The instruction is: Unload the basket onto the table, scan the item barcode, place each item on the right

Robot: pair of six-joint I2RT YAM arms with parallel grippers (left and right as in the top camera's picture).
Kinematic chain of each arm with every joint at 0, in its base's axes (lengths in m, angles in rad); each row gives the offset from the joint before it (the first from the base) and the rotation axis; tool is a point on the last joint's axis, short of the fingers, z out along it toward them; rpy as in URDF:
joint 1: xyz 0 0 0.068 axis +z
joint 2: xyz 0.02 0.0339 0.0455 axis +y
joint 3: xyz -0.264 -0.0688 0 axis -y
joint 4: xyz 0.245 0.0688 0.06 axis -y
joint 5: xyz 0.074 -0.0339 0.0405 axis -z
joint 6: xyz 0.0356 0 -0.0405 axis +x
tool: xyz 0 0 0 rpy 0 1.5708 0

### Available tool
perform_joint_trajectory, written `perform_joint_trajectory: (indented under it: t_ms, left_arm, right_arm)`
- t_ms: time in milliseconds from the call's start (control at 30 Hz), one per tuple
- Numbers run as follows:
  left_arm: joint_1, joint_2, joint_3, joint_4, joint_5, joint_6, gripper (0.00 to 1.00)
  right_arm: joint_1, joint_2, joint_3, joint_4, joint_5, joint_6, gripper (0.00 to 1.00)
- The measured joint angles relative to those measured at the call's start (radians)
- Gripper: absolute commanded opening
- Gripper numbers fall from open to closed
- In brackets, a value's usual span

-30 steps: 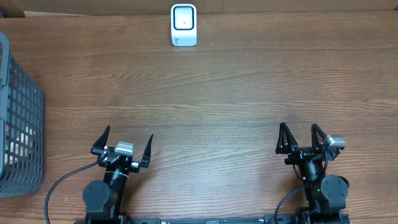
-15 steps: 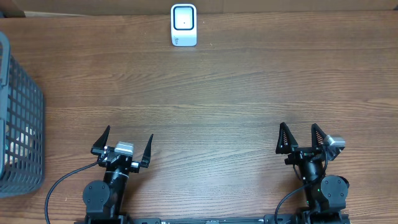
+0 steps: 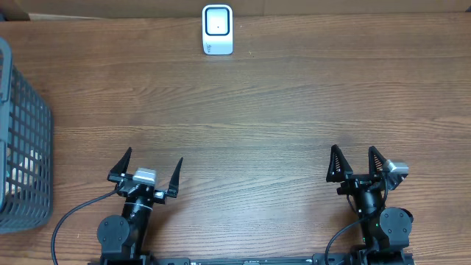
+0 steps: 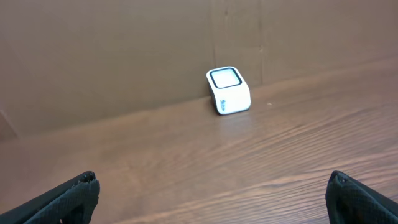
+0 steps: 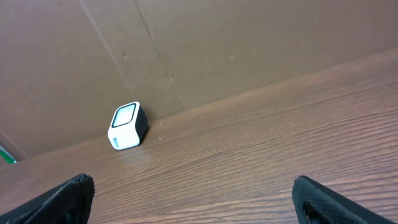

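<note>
Seen from above, we have a brown wooden table point(image 3: 265, 110) with a streaky grain and two black arms at its near edge. The left gripper point(image 3: 151, 157) and the right gripper point(image 3: 354, 150) both hover well above the wood, their pointed jaws spread wide with nothing between them. The scanner point(image 3: 218, 29) is a small white block with rounded corners and a glossy, dark-framed window on its upper face. It stands at the far edge of the table, against a plain brown cardboard wall point(image 4: 124, 50). A grey plastic basket point(image 3: 33, 118) of open square mesh sits at the far left, nearest the left arm. No item lies on the open table. A pale object point(image 3: 28, 163) shows through the mesh, too hidden for us to name. We judge the step in hand to be fetching an item from the basket, which suits the left arm. To do it well, we would descend inside the rim without catching the mesh and close on a firm edge. We would then carry the item to the scanner and turn its barcode squarely toward the window, with the fingers clear of the code.
</note>
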Motion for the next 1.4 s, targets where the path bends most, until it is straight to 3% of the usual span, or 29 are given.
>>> perform_joint_trajectory:
  t_ms: [167, 333, 567, 633, 833, 867, 933, 1067, 1200, 1400]
  left_arm:
    - [0.0, 0.071, 0.073, -0.07, -0.041, -0.128, 1.0]
    - [0.0, 0.3, 0.349, -0.15, -0.069, -0.177, 1.0]
    - [0.008, 0.811, 0.968, -0.536, -0.046, -0.192, 1.0]
    - [0.009, 0.97, 1.193, -0.762, -0.01, -0.193, 1.0]
    - [0.009, 1.274, 1.653, -1.04, 0.119, -0.203, 1.0]
    - [0.009, 1.302, 1.691, -1.054, 0.137, -0.204, 1.0]
    - [0.009, 1.345, 1.717, -1.062, 0.163, -0.206, 0.8]
    - [0.019, 1.393, 1.718, -1.071, 0.163, -0.241, 0.75]
    - [0.09, 1.407, 1.756, -1.173, 0.034, -0.409, 0.76]
    - [0.348, 1.403, 1.928, -1.345, -0.147, -0.637, 0.93]
  right_arm:
    - [0.0, 0.0, 0.0, 0.0, 0.0, 0.0, 1.0]
    - [0.0, 0.0, 0.0, 0.0, 0.0, 0.0, 1.0]
    - [0.0, -0.001, 0.0, 0.002, -0.001, 0.0, 1.0]
    - [0.0, -0.002, 0.0, 0.001, -0.001, 0.0, 1.0]
    - [0.0, -0.002, 0.0, 0.001, 0.0, 0.0, 1.0]
    - [0.0, -0.002, 0.0, 0.001, 0.0, 0.0, 1.0]
    - [0.0, -0.002, 0.0, 0.001, 0.0, 0.0, 1.0]
    - [0.0, -0.002, 0.0, 0.001, 0.0, 0.0, 1.0]
    - [0.0, -0.002, 0.0, 0.0, 0.0, 0.001, 1.0]
    - [0.0, -0.002, 0.0, 0.001, 0.0, 0.0, 1.0]
